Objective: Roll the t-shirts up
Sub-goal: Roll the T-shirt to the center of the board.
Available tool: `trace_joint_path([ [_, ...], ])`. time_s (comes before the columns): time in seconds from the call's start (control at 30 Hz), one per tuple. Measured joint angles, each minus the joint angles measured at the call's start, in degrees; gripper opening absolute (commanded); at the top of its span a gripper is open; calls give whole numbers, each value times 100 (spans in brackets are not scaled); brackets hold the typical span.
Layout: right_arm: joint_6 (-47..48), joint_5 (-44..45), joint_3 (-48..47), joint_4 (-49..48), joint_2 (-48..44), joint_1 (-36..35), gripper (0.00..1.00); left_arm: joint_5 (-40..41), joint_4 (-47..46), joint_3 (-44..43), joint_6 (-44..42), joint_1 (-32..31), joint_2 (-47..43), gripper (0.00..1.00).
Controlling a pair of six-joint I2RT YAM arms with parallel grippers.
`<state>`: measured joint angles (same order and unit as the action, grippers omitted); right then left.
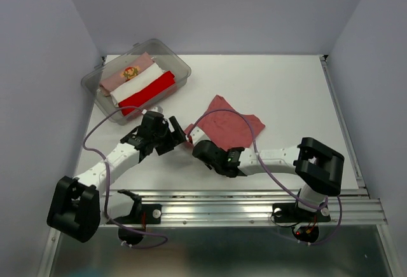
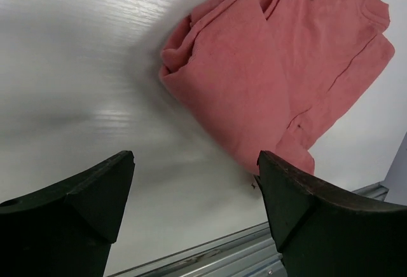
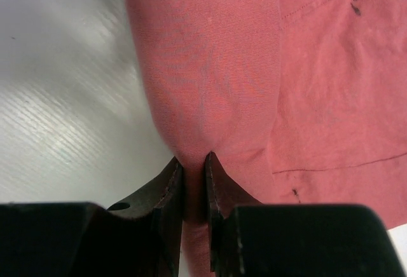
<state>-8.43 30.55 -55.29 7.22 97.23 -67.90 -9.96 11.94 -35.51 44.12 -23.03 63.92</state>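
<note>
Robotics lab booth: plain pale walls (image 1: 216, 10) enclose white table (image 1: 286, 93); aluminium rail (image 1: 222, 204) carries bolted arm bases (image 1: 137, 213).

white table (image 1: 292, 93); a clear plastic bin (image 1: 181, 67) sits at its far left corner; a crumpled brick-red t-shirt (image 1: 230, 128) lies near the middle, apart from the bin

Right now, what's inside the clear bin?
Three cloth bundles side by side in the clear bin: pale pink bundle with a print, white bundle, bright red bundle. Anything beneath them is covered.
</note>
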Motion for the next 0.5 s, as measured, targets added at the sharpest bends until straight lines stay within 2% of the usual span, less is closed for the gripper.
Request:
trace_joint_path([
  [0.4, -46, -415, 2, 2, -101, 13, 1, -76, -1818, 625, 787, -177, 925, 83],
  [0.5, -46, -466, 2, 0, -101, 13, 1, -72, -2269, 741, 960, -221, 1036, 78],
])
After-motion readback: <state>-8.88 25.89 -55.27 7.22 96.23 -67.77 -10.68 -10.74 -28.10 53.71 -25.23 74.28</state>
